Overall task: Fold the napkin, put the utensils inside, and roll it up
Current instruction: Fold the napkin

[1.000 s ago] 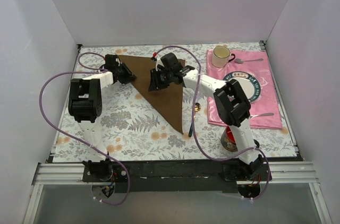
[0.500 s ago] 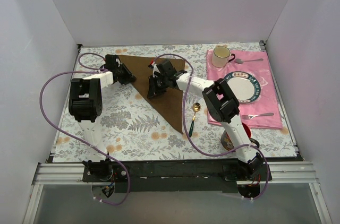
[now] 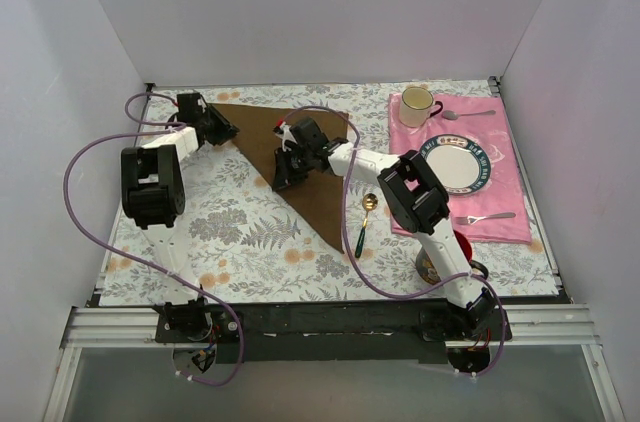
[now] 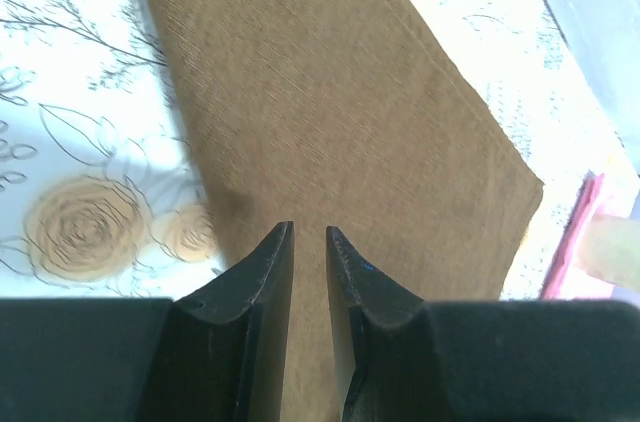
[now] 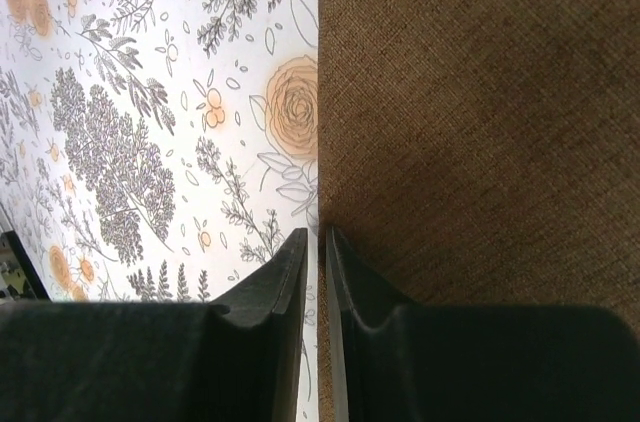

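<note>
The brown napkin (image 3: 325,197) lies folded into a triangle on the flowered tablecloth, its long folded edge running from back left to front right. My left gripper (image 3: 212,129) sits at the napkin's back left corner. In the left wrist view its jaws (image 4: 308,230) stand narrow, part open above the cloth (image 4: 330,92). My right gripper (image 3: 282,177) is low on the middle of the folded edge. There its jaws (image 5: 315,232) are almost together, with the napkin's edge (image 5: 480,92) running between them. The spoon with a gold bowl and dark handle (image 3: 364,227) lies just right of the napkin's front tip.
A pink placemat (image 3: 505,227) at the right carries a plate (image 3: 455,164), a cream mug (image 3: 417,105), a silver spoon (image 3: 470,114) and a silver fork (image 3: 490,216). A red round object (image 3: 432,264) sits by the right arm's base. Purple cables loop over the table.
The right gripper slid left and forward along the fold and narrowed its jaws on the edge. The left gripper moved back and left.
</note>
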### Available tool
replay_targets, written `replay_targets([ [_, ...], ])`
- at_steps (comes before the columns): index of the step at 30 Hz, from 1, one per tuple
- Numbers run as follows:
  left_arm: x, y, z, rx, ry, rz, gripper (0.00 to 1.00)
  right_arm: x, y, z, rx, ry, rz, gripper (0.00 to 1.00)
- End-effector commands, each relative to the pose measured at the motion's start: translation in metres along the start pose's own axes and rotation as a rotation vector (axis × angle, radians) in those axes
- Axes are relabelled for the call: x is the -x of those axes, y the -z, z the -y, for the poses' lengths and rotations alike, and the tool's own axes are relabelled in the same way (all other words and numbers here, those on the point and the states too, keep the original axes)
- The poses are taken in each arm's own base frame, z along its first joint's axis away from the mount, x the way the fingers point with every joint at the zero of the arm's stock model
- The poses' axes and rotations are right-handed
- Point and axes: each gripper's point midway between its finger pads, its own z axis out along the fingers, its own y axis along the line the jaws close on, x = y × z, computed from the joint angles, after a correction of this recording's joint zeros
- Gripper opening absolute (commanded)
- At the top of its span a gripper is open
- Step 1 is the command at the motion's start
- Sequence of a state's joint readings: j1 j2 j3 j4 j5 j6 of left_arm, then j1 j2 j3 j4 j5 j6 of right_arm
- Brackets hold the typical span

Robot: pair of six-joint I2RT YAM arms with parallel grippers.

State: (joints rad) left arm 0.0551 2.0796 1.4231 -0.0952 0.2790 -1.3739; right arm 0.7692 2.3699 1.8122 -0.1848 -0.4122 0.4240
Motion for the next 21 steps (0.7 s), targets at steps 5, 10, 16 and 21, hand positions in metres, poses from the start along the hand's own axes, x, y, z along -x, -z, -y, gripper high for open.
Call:
replay_targets([
  [5, 0.003, -0.02, -0.021, 0.085, -0.056, -0.032, 0.2, -0.008, 0.021, -0.013, 0.015, 0.004, 0.004, 0.22],
  [10, 0.02, -0.001, -0.003, 0.11, -0.114, 0.036, 0.22, 0.018, 0.054, -0.047, 0.044, 0.044, 0.053, 0.24],
  [16, 0.011, 0.05, 0.074, 0.044, -0.125, 0.11, 0.45, 0.023, 0.128, -0.028, -0.304, -0.045, 0.083, 0.53],
  [21, -0.038, 0.085, 0.129, 0.056, -0.148, 0.098, 0.7, -0.034, 0.189, 0.009, -0.624, -0.222, 0.006, 0.69],
])
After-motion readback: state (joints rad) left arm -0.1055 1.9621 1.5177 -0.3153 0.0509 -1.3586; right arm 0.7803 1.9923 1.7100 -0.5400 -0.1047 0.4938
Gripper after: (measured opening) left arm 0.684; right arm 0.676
